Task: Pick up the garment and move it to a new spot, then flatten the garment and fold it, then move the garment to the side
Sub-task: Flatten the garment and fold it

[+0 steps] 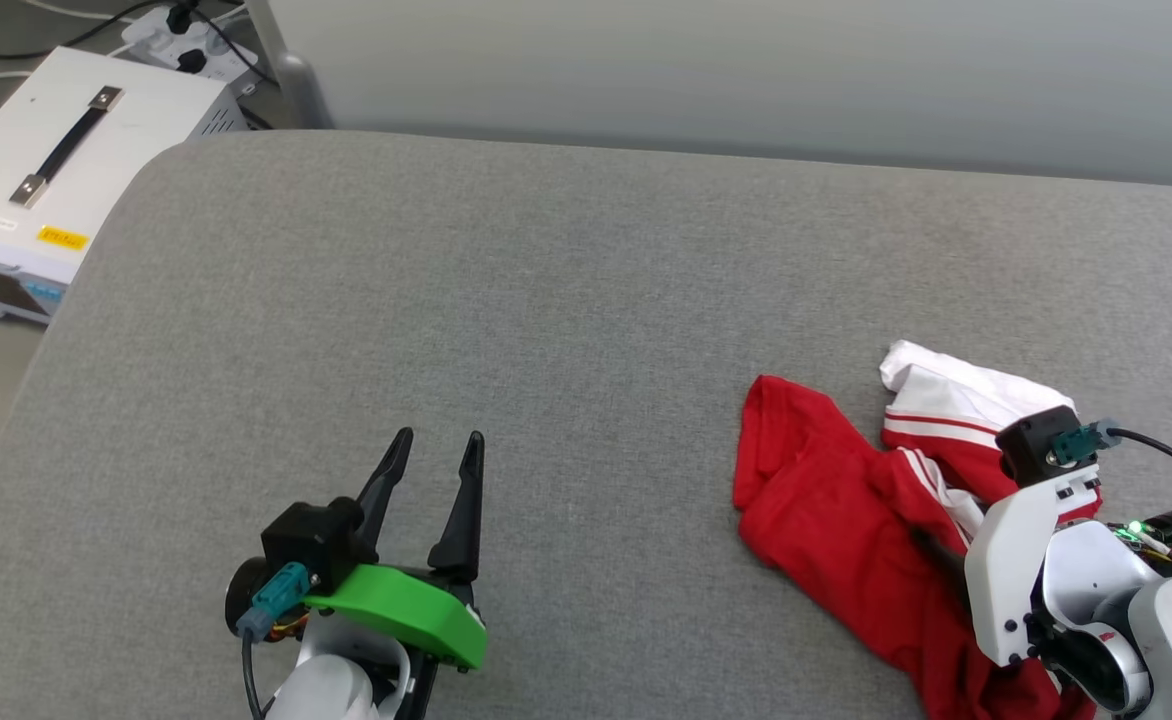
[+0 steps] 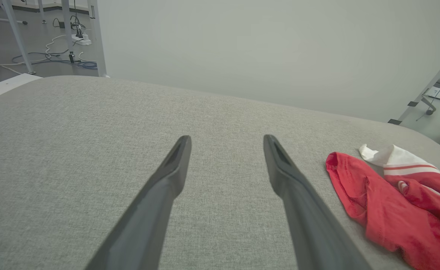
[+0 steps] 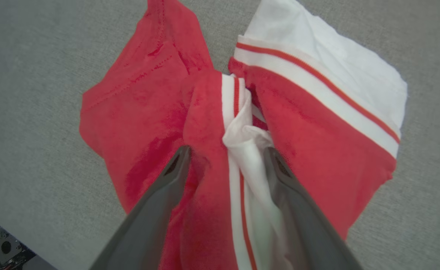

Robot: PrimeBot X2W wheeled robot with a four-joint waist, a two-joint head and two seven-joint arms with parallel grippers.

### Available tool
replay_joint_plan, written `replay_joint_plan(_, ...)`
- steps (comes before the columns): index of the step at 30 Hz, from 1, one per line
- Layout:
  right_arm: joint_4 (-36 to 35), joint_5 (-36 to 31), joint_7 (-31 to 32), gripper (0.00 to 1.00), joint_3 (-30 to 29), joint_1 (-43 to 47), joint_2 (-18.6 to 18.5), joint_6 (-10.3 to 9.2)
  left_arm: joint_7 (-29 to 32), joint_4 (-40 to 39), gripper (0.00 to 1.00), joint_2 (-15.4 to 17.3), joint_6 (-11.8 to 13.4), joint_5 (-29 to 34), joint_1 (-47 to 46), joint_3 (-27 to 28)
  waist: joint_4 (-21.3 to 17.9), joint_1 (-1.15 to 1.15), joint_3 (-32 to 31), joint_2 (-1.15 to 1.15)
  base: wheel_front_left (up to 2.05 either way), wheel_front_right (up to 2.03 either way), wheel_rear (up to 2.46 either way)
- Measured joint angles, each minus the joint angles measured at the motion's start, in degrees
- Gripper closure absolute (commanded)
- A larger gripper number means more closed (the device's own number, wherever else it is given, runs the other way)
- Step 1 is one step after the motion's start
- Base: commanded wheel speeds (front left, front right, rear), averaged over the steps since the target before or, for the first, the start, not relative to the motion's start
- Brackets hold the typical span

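Grey fabric surface [image 1: 546,300] takes up most of the frame. Left gripper [image 1: 440,436] sits lower left, fingers spread, nothing between them, tips pointing up-frame, green housing behind. The garment [image 1: 826,490] lies crumpled lower right: red body, white sleeve with red stripe trim at its upper right edge. Right arm [image 1: 1036,560] sits over the garment's right part, its fingers mostly hidden. White box [image 1: 146,130] with black handle [image 1: 66,145] and yellow label [image 1: 63,237] upper left, off the surface.
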Motion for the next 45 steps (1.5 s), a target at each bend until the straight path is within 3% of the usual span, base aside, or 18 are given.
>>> replay_joint_plan(1, 0.9, 0.4, 0.5, 0.0, 0.6, -0.4, -0.5, 0.0, 0.0, 0.2, 0.0, -0.1, 0.0, 0.0, -0.2, -0.1, 0.3, 0.0, 0.3, 0.0, 0.0, 0.0, 0.0)
replay_joint_plan(2, 1.5, 0.9, 0.9, 0.57, 0.9, -0.5, -0.7, 0.0, 0.0, 0.3, 0.0, -0.2, 0.0, 0.0, -0.4, -0.1, 0.5, 0.0, 0.4, 0.0, 0.0, 0.0, 0.0)
replay_joint_plan(3, 1.9, 1.3, 1.1, 0.82, 1.2, -0.6, -0.8, 0.0, 0.0, 0.3, 0.0, -0.3, 0.0, 0.0, -0.4, 0.0, 0.8, 0.0, 0.7, 0.0, 0.0, 0.0, 0.0)
replay_joint_plan(4, 2.0, 1.5, 0.9, 1.0, 1.3, -0.8, -0.8, 0.0, 0.0, 0.3, 0.0, -0.4, 0.0, 0.0, -0.4, 0.1, 1.0, 0.0, 0.9, 0.0, 0.0, 0.0, 0.0)
replay_joint_plan(11, -1.0, 1.9, -2.2, 1.0, 2.3, -4.4, -0.6, 0.0, 0.0, 0.3, 0.0, -0.5, 0.0, 0.0, -0.4, 0.5, 1.2, 0.0, 0.6, 0.0, 0.0, 0.0, 0.0)
replay_joint_plan(16, -3.7, 1.9, -5.0, 1.0, 4.7, -8.6, 3.9, 0.0, 0.0, 0.3, 0.0, -0.5, 0.0, 0.0, -0.4, 0.6, 0.9, 0.0, -0.2, 0.0, 0.0, 0.0, 0.0)
replay_joint_plan(21, -1.5, 2.0, -7.0, 1.0, 12.6, -11.8, 10.8, 0.0, 0.0, 0.2, 0.0, -0.6, 0.0, 0.0, -0.5, 0.2, 1.0, 0.0, 0.1, 0.0, 0.0, 0.0, 0.0)
replay_joint_plan(27, 7.7, 4.0, -10.2, 1.0, 23.1, -12.1, 13.9, 0.0, 0.0, 0.3, 0.0, -0.7, -0.1, 0.0, -1.1, -0.3, 2.0, 0.0, 1.3, 0.0, 0.0, 0.0, 0.0)
replay_joint_plan(29, 10.8, 4.6, -12.5, 0.56, 24.5, -12.0, 14.1, 0.0, 0.0, 0.5, 0.0, -0.8, -0.1, 0.0, -1.3, -0.5, 2.3, 0.0, 1.7, 0.0, 0.0, 0.0, 0.0)
replay_joint_plan(30, 12.2, 4.8, -14.1, 0.0, 24.9, -12.0, 14.2, 0.0, 0.0, 0.5, 0.0, -0.8, -0.1, 0.0, -1.3, -0.5, 2.4, 0.0, 1.9, 0.0, 0.0, 0.0, 0.0)
replay_joint_plan(39, 12.3, 5.0, -34.9, 0.0, 21.8, -12.3, 15.3, 0.0, 0.0, 1.2, 0.0, -0.9, -0.1, 0.0, -1.5, 0.1, 2.1, 0.0, 1.6, 0.0, 0.0, 0.0, 0.0)
replay_joint_plan(45, 9.6, 1.3, -41.5, 0.0, 10.8, -10.7, 15.0, 0.0, 0.0, 1.5, 0.0, -0.9, -0.2, 0.0, -1.4, 0.5, 1.1, 0.0, -0.1, 0.0, 0.0, 0.0, 0.0)
